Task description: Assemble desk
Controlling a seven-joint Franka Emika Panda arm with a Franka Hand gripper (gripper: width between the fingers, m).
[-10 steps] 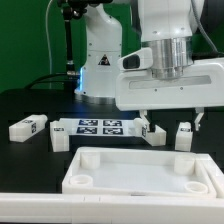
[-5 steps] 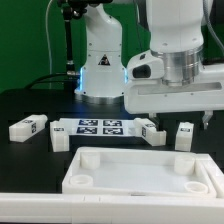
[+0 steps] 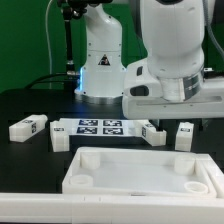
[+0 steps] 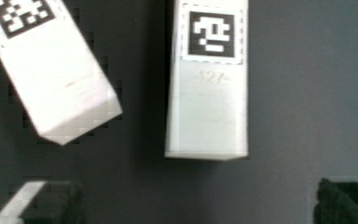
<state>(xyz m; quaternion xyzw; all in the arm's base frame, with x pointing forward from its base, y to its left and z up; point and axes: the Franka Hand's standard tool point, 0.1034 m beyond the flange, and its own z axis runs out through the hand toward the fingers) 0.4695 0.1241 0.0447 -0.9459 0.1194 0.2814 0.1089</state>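
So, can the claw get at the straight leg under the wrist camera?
Probably yes: the claw is open, and the straight leg lies uncovered, apart from the tilted leg beside it, with nothing over it.

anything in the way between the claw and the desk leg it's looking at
Nothing visible. In the wrist view the open claw has only bare table between its fingertips and the straight leg. A second, tilted leg lies beside that one, apart from it and off the path.
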